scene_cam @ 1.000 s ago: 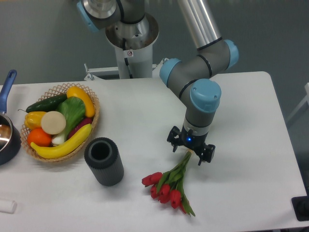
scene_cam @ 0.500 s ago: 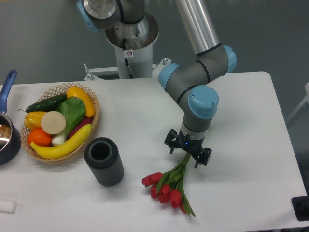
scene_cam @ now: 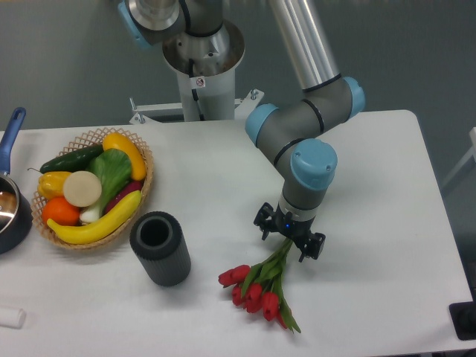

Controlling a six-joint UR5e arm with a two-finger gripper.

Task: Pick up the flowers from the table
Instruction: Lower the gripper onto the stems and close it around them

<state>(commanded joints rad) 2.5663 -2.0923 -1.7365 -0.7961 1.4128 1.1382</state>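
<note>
The flowers (scene_cam: 260,286) lie flat on the table (scene_cam: 387,193), toward its front edge and a bit right of the middle. The red heads point to the front-left and fan out low on the white top, while the green stems run up and back to the right. The gripper (scene_cam: 288,239) is down right over the stem ends, its black fingers (scene_cam: 264,221) standing either side of the stems, one to the left and one to the right. From where I stand the stems pass up between them, but I cannot tell whether the fingers are pressed onto the stems or just set around them. The blooms rest on the table.

Just left of the flowers stands a dark ribbed cylinder (scene_cam: 160,248), upright with its open mouth up, apart from the blooms. Behind it, near the left edge, a wicker basket (scene_cam: 141,201) holds fruit and vegetables: a banana, an orange, a cucumber, yellow peppers. A dark pot with a blue handle (scene_cam: 10,201) sits at the left edge, touching or nearly touching the basket. A small white object (scene_cam: 11,317) lies at the front-left corner
</note>
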